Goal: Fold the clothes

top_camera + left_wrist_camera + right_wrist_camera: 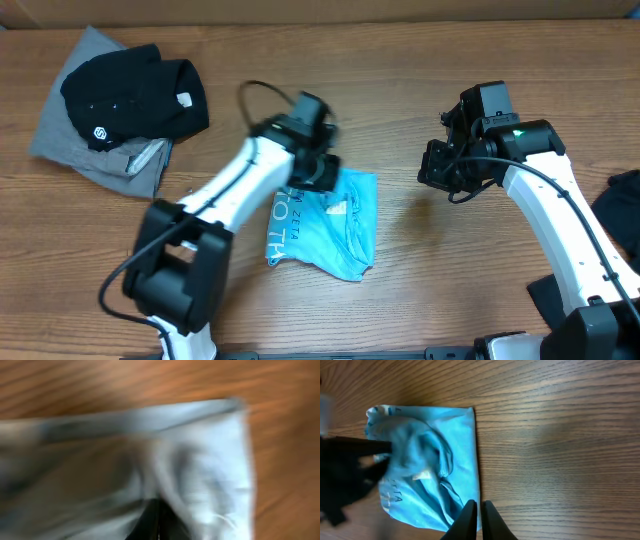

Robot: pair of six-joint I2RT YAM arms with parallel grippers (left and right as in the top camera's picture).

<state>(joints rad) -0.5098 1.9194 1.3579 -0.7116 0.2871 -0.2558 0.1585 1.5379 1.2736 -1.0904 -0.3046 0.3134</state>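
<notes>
The light blue T-shirt (325,225) lies partly folded in the middle of the table, with white text showing on its left side. My left gripper (318,172) is at the shirt's far edge, shut on a raised bunch of its fabric. The left wrist view is blurred, with pale blue cloth (210,475) draped round the dark fingers (150,525). My right gripper (440,178) hovers to the right of the shirt, apart from it. In the right wrist view the right gripper (479,506) is shut with nothing in it, beside the shirt (435,475).
A black T-shirt (135,95) sits on a grey one (75,150) at the back left. A dark cloth (620,205) shows at the right edge. Bare wooden table (450,260) lies between the shirt and the right arm.
</notes>
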